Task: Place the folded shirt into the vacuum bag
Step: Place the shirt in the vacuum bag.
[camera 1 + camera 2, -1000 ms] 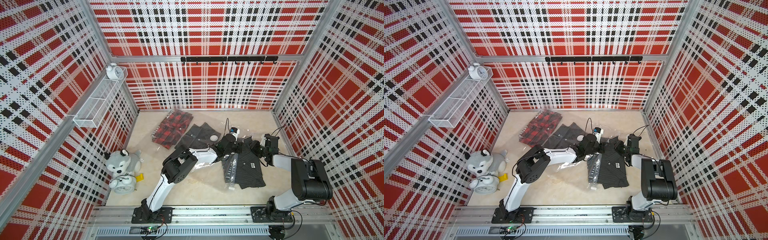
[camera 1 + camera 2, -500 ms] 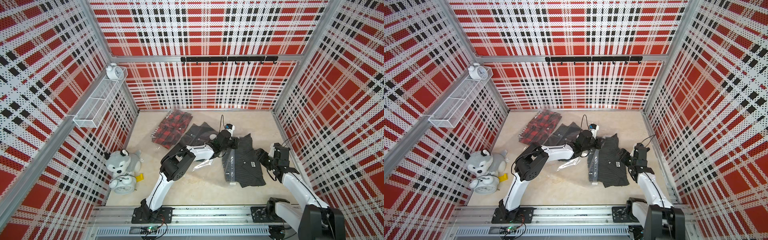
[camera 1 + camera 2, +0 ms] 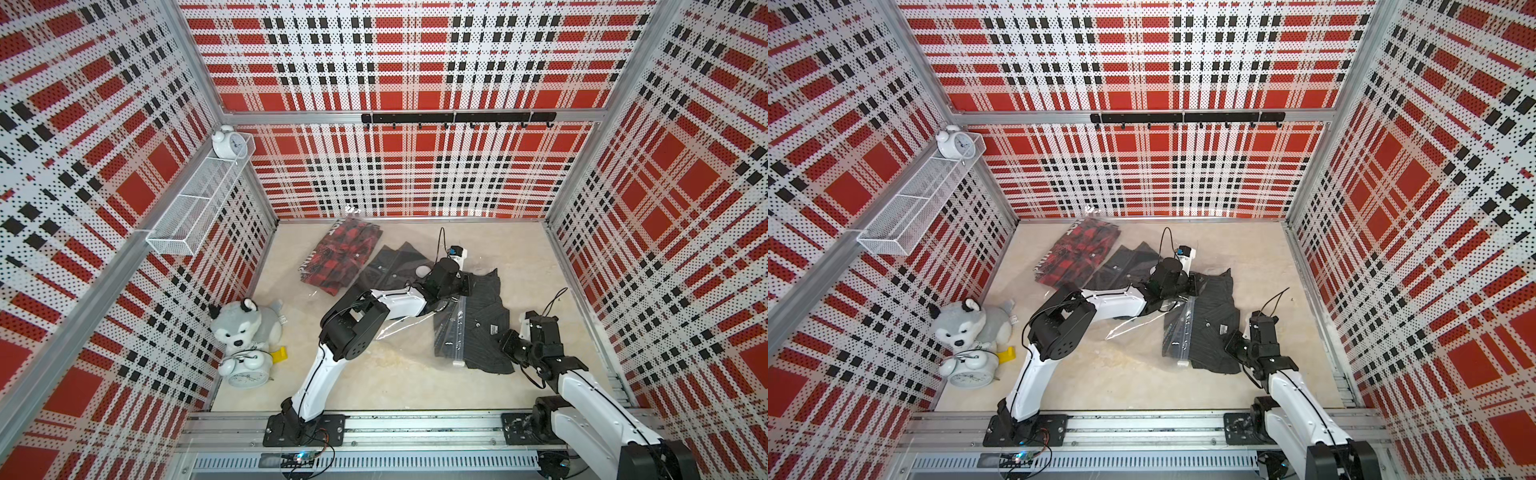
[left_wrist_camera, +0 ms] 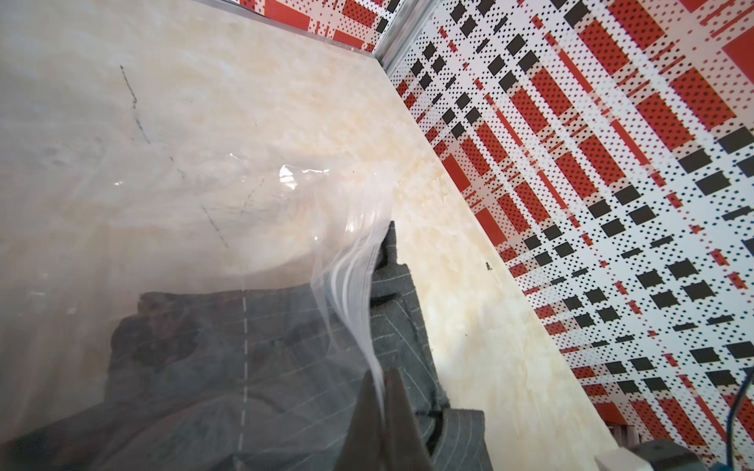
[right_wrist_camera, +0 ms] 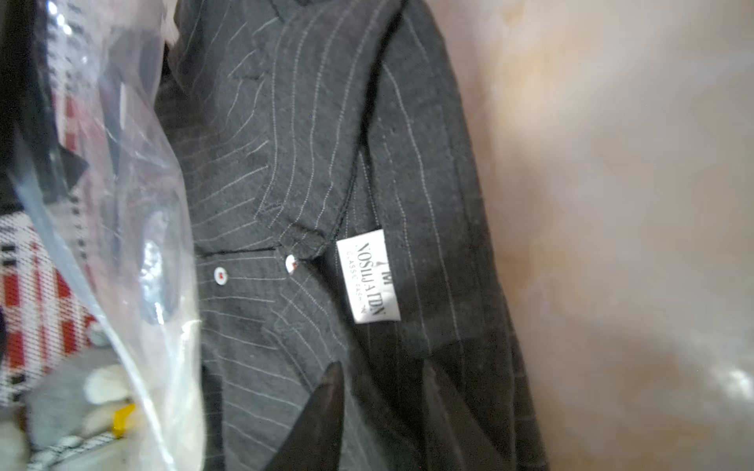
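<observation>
The folded shirt (image 3: 484, 320) (image 3: 1214, 328), dark grey with thin pinstripes, lies right of centre on the floor. The clear vacuum bag (image 3: 399, 328) (image 3: 1133, 324) reaches from it to the left, and its zip strip (image 3: 453, 332) lies across the shirt's left part. A white slider clip (image 3: 458, 363) sits at the strip's near end. My left gripper (image 3: 465, 286) (image 4: 381, 373) is shut on the bag's lifted edge (image 4: 355, 265) at the shirt's far end. My right gripper (image 3: 500, 338) (image 5: 381, 367) is at the shirt's near right edge, its fingers a little apart with shirt cloth (image 5: 285, 142) between them.
A red plaid garment (image 3: 340, 257) and another dark garment (image 3: 390, 266) lie under plastic at the far left. A husky plush (image 3: 243, 328), an alarm clock (image 3: 245, 372) and a yellow piece (image 3: 279, 355) sit by the left wall. A wire shelf (image 3: 199, 199) hangs above.
My right arm drew back from the shirt's far end to its near right edge; its jaws opened wide, then narrowed onto the cloth. The left gripper kept hold of the bag edge and shifted slightly.
</observation>
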{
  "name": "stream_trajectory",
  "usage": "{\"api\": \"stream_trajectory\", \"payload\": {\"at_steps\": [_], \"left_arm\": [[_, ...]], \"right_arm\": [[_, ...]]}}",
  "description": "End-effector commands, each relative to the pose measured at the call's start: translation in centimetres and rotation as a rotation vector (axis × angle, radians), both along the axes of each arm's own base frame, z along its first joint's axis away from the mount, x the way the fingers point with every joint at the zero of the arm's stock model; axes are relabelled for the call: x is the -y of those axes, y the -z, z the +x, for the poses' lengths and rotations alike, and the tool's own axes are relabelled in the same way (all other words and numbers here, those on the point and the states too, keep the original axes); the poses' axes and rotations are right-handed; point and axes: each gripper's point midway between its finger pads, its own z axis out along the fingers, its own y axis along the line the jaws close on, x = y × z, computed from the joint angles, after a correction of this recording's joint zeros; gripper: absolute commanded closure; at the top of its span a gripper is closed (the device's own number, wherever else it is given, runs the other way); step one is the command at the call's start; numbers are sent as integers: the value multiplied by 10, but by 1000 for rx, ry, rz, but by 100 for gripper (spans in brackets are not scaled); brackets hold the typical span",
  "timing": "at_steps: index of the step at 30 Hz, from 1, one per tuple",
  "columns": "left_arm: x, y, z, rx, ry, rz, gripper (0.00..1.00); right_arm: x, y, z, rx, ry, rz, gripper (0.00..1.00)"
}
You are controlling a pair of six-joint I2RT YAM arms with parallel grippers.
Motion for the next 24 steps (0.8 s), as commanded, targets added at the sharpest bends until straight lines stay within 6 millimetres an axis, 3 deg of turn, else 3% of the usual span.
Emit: {"api": "stream_trajectory", "payload": {"at_steps": [1,4,5,7,14,20,24], "left_arm": [[6,-35,-11,59,22,-42,100],[7,-34,-16,61,23,-35,100],[6,-33,-17,59,23,-33,100],[3,-30,-17,55,15,-26,100],[-3,-23,-25,37,19,-11,100],[4,-24,-35,28,40,-18,100],[9,-26,-40,23,55,-26,100]], "right_arm": [[-10,-22,14,66,-16,53,80],[-12,-36,22,82,-33,36,76],[-10,-38,22,80,-33,24,69],[-4,-39,19,57,-20,-18,45],[31,-29,-9,-14,109,-163,14],[22,-14,-22,-61,83,-113,9],[10,4,-27,-102,41,-51,18]]}}
